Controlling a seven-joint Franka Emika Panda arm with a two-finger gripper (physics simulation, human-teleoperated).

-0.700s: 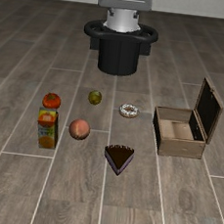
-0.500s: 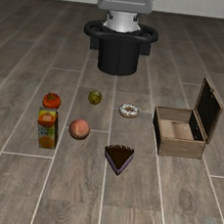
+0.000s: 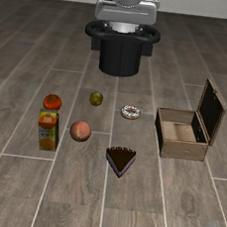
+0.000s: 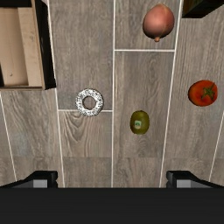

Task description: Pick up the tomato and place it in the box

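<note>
Fingers spread wide, the gripper (image 4: pixel 114 179) hangs high above the wooden surface (image 3: pixel 174 212), released, nothing between its tips, looking straight down. Nearest beneath it sits a green kiwi (image 4: pixel 139 122), with a frosted doughnut (image 4: pixel 89 101) just to one side of that. Neither is what we want! The tomato (image 4: pixel 203 93) lies off beyond the kiwi, well outside the span of the fingers, with a peach (image 4: pixel 158 22) farther out again.

From where I stand the tomato (image 3: pixel 53 103) is over at the exterior view's left, tucked just beside a juice carton (image 3: pixel 49 131). That's the tricky bit, I'd say. The hand needs to slide across until the tomato sits dead centre between the tips, then drop straight down. Better to close across the fruit than toward the carton, so no finger has to squeeze into that narrow gap. A round, smooth thing like that wants a grip low around its middle, or it may squirt out.

A cake slice (image 3: pixel 120 160) sits out front, clear of the route. Over at the exterior view's right waits the box (image 3: pixel 179 151), lid (image 3: pixel 211 109) propped up, interior bare. It lies well apart from the tomato, so there is a long carry ahead.
</note>
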